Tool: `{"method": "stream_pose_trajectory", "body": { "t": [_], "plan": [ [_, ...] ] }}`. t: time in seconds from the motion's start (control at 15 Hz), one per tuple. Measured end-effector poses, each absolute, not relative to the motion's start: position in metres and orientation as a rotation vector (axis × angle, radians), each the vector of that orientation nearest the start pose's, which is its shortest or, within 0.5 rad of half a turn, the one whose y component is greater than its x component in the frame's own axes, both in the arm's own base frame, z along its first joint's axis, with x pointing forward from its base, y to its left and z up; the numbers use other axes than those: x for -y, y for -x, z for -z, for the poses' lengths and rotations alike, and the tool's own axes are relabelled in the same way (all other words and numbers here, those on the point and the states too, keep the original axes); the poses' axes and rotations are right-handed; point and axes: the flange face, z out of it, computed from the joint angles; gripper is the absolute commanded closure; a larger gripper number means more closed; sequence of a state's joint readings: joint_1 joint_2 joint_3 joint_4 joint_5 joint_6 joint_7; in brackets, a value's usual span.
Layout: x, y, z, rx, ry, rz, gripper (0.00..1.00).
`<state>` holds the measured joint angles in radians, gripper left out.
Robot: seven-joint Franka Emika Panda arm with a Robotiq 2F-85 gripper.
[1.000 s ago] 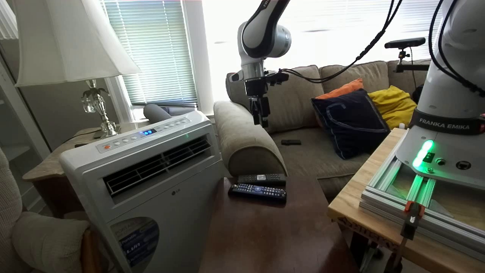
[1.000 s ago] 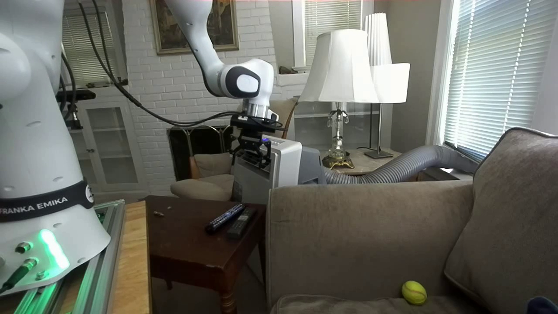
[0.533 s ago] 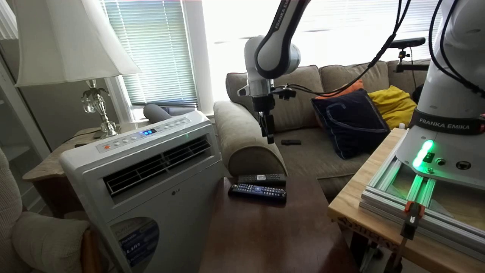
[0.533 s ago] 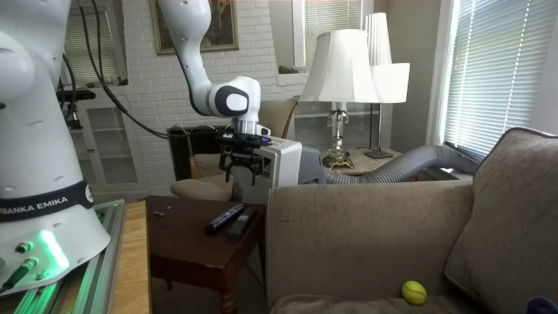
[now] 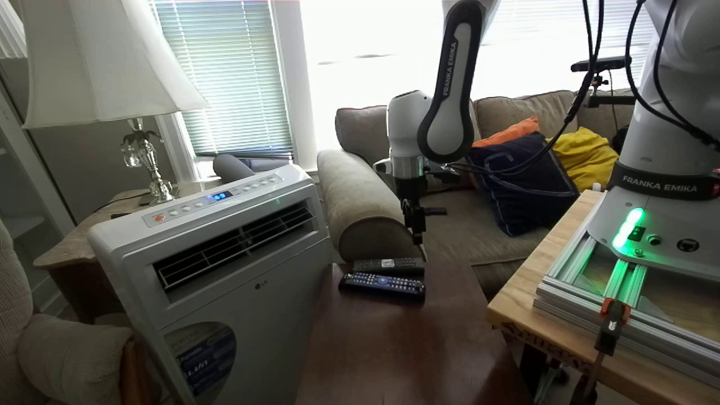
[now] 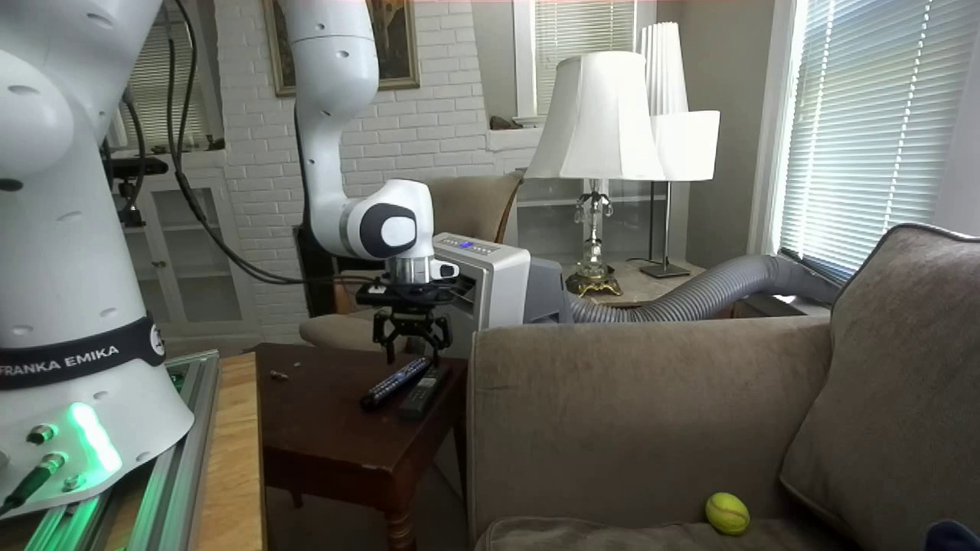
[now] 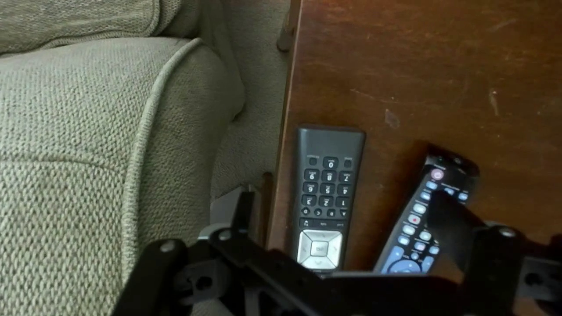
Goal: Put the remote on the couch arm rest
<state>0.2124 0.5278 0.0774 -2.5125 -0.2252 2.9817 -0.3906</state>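
The remote, black with a silver pad, lies on the brown table beside the sofa. It shows in both exterior views [image 5: 388, 266] [image 6: 423, 394] and in the wrist view [image 7: 326, 188]. The couch arm rest is the rounded grey-olive sofa arm in both exterior views [image 5: 360, 197] [image 6: 643, 405], and at the left of the wrist view [image 7: 74, 105]. My gripper is open and empty above the remotes, in both exterior views [image 5: 417, 239] [image 6: 413, 358] and the wrist view [image 7: 344, 215]. Its fingers span the remote and overlap the bluish-button remote in the wrist view.
A remote with bluish buttons [image 5: 382, 285] lies beside the black one on the table [image 5: 394, 343]. A white air conditioner [image 5: 247, 292] stands against the table. A small dark object [image 5: 437, 211] lies on the sofa seat. A tennis ball [image 6: 727, 513] sits on the sofa.
My gripper has come down from higher up to just above the remotes, moving a little right in one exterior view and left in another. The fingers stay open. The remotes have not moved.
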Motion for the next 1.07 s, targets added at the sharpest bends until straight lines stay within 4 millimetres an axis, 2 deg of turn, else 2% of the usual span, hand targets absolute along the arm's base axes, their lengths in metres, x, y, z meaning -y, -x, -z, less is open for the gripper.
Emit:
{"method": "stream_pose_trajectory", "body": {
  "t": [0.33,0.53,0.67,0.87,1.07],
  "plan": [
    [-0.164,-0.397,-0.05,1.491,2.781,0.009,0.0],
    [-0.183,-0.397,-0.04,1.538,2.786,0.104,0.0],
    [-0.196,-0.393,-0.036,1.569,2.773,0.109,0.0],
    [-0.198,-0.392,-0.035,1.576,2.769,0.108,0.0],
    [-0.195,-0.396,-0.036,1.44,2.843,0.117,0.0]
  ]
}}
